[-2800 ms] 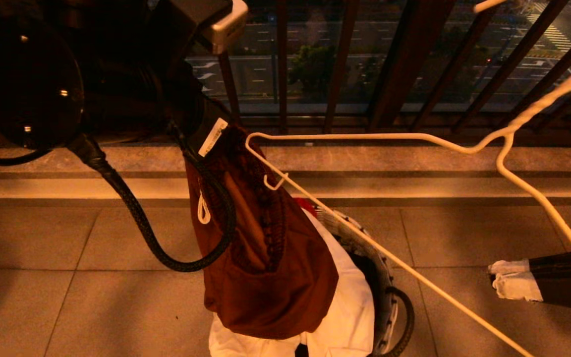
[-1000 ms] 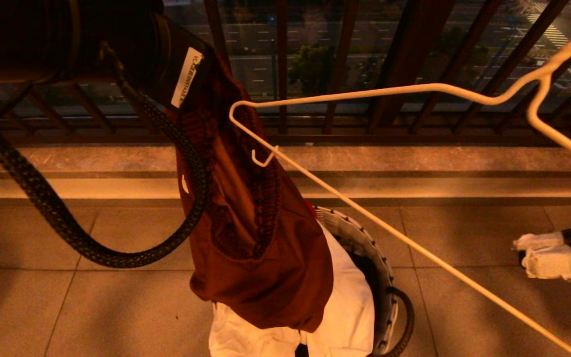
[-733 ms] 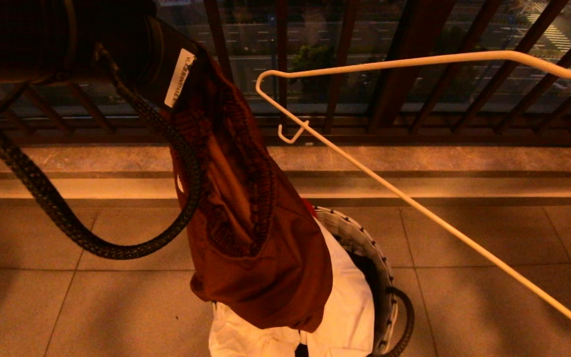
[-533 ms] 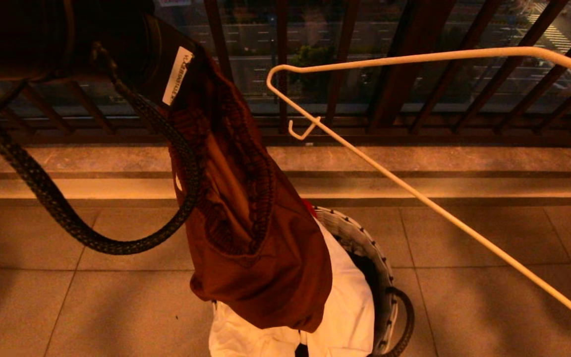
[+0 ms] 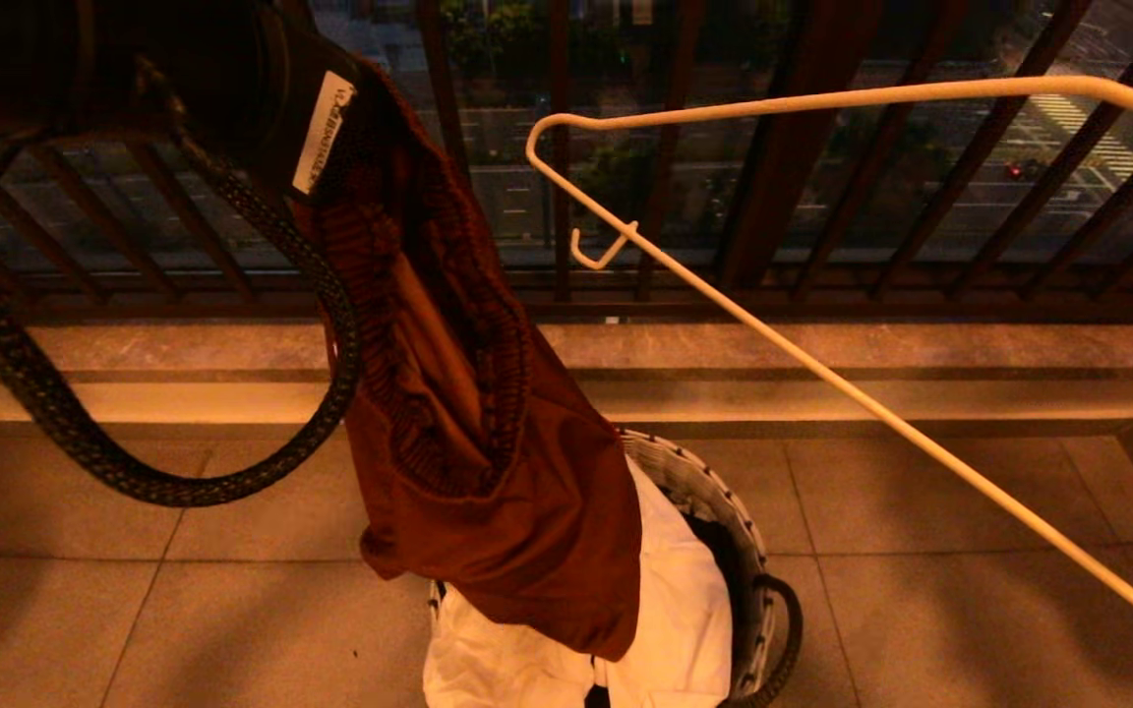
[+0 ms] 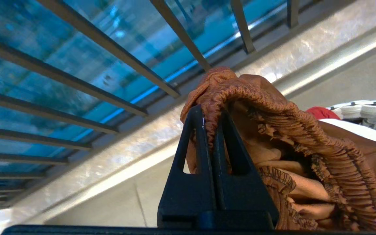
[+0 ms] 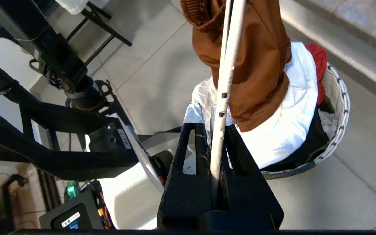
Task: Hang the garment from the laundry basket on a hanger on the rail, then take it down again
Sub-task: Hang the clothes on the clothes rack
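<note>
The garment, rust-brown shorts, hangs open-waisted from my left gripper, which is shut on its gathered waistband. In the head view the dark left arm covers that gripper at the upper left. The thin white hanger is held up to the right of the garment, its small side hook a short gap from the cloth. My right gripper is shut on the hanger's wire and is outside the head view. Below the garment stands the laundry basket, heaped with clothes. The rail is out of view.
A dark brown barred railing and a stone ledge run across the back, with tiled floor in front. White cloth spills from the basket. A black braided cable loops below the left arm. My own base frame stands beside the basket.
The hanger has risen and swung right, off the garment's waistband. The right arm's tip has left the head view. The head camera has tilted up, showing more railing. The garment stays gripped.
</note>
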Controlling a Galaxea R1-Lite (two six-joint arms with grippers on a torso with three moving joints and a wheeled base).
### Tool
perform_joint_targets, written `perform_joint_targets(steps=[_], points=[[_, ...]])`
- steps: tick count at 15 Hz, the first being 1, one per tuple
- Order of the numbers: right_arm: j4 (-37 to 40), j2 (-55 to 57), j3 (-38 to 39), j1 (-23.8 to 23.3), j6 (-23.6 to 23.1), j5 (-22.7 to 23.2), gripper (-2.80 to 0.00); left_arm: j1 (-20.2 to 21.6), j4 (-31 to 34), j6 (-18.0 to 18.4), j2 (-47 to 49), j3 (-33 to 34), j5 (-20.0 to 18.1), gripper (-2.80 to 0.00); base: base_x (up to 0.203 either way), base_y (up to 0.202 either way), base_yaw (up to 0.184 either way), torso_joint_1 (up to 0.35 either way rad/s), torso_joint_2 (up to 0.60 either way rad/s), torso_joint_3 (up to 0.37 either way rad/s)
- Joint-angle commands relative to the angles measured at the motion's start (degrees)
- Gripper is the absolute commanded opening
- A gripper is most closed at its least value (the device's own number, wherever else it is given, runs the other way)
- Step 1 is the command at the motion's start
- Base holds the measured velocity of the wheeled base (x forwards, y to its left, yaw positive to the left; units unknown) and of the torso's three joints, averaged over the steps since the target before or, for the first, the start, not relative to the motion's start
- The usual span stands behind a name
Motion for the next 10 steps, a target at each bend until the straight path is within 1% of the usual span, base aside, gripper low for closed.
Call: perform_joint_targets(steps=[1,10], points=[[0.17,0.00,0.01,0.03,0.02,0.12,-2.80,-0.02,0.09,0.59,-0.38,0.06,0.26,-2.80,0.000,0.000,0.000,0.002,0.00,0.205],[0.00,-0.53,0.45,0.03,0.02,0.03,-2.80,-0.02,0.17,0.79,-0.73,0.77,0.35,-2.80,0.000,0.000,0.000,0.002,0.00,0.204]])
